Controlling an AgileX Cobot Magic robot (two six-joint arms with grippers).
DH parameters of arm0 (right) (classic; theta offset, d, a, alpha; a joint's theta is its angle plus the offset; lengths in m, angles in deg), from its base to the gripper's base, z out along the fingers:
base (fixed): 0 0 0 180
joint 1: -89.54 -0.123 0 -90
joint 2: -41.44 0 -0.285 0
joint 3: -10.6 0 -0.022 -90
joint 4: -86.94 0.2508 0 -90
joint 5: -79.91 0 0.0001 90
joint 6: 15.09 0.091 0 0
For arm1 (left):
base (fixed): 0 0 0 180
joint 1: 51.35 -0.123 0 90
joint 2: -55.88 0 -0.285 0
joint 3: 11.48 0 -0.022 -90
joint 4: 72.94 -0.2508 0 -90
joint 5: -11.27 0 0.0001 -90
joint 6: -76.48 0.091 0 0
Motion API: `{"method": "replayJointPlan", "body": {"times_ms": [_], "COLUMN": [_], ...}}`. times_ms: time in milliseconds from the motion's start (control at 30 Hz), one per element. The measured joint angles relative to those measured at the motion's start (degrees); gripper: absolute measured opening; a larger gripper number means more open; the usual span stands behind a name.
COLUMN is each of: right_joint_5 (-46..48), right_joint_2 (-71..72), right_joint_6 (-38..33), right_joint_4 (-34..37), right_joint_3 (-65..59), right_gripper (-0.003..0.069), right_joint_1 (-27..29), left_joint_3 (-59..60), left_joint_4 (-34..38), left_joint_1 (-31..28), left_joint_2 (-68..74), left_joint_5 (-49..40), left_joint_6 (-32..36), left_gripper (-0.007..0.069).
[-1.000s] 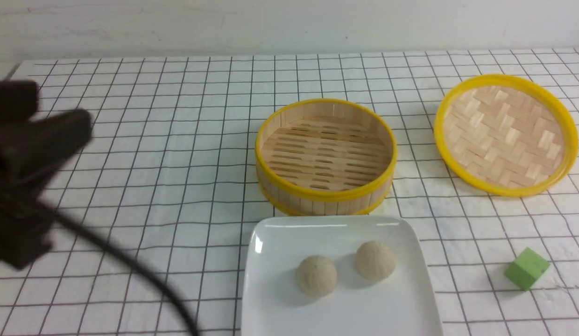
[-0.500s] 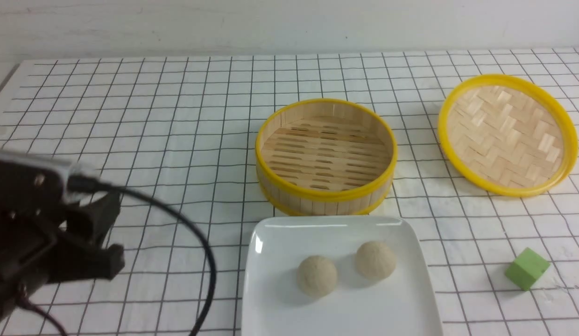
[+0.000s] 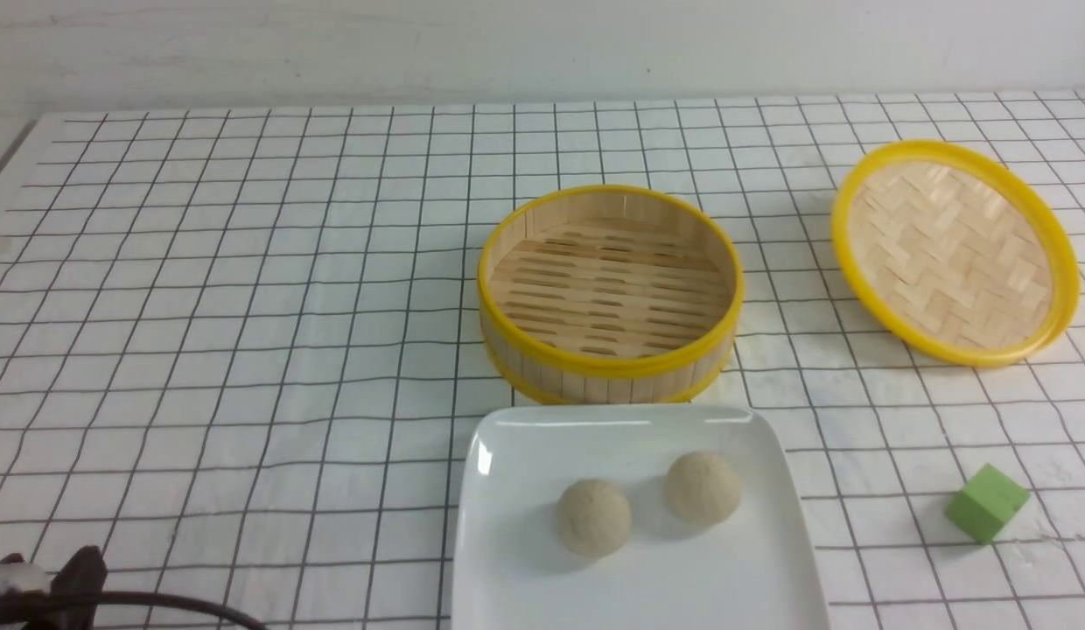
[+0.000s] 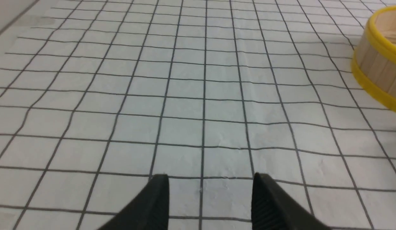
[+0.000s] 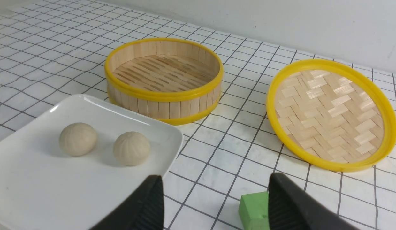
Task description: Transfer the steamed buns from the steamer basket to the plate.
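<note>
Gridded cloth [image 3: 245, 262]; both buns [image 3: 593, 516] sit on the plate [image 3: 525, 595], basket [image 3: 611, 367] empty; soft, light-looking, best pinched gently across the middle; left gripper [image 4: 210, 179] and right gripper [image 5: 215, 179] gape empty.

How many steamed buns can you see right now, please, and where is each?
2. Both are on the plate, apart: one bun toward the robot's left, the other bun to its right, slightly nearer the steamer basket, which holds none. Nothing seems to hide more.
</note>
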Motion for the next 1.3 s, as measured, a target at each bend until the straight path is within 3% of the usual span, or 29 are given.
{"method": "replayJointPlan", "body": {"times_ms": [300,433,667,800,1033,1300], "right_joint_5": [0.00,0.00,0.00,0.00,0.00,0.00], "right_joint_2": [0.00,0.00,0.00,0.00,0.00,0.00], "right_joint_6": [0.00,0.00,0.00,0.00,0.00,0.00], "right_joint_4": [0.06,0.06,0.06,0.06,0.06,0.12], "right_joint_3": [0.00,0.00,0.00,0.00,0.00,0.00], "right_gripper": [0.0441,0.0441,0.0441,0.0441,0.0441,0.0441], "right_joint_1": [0.00,0.00,0.00,0.00,0.00,0.00], "left_joint_3": [0.05,0.05,0.05,0.05,0.05,0.05], "left_joint_4": [0.75,4.79,9.72,14.21,15.10,14.39], "left_joint_1": [0.00,0.00,0.00,0.00,0.00,0.06], "left_joint_2": [-11.18,-16.82,-18.99,-18.99,-18.99,-18.99], "left_joint_5": [-12.99,-16.50,-15.24,-9.43,-4.05,-7.57], "left_joint_6": [-0.94,-0.94,-0.07,-0.01,0.04,0.99], "left_gripper": [0.0356,0.0356,0.0356,0.0356,0.0356,0.0356]}}
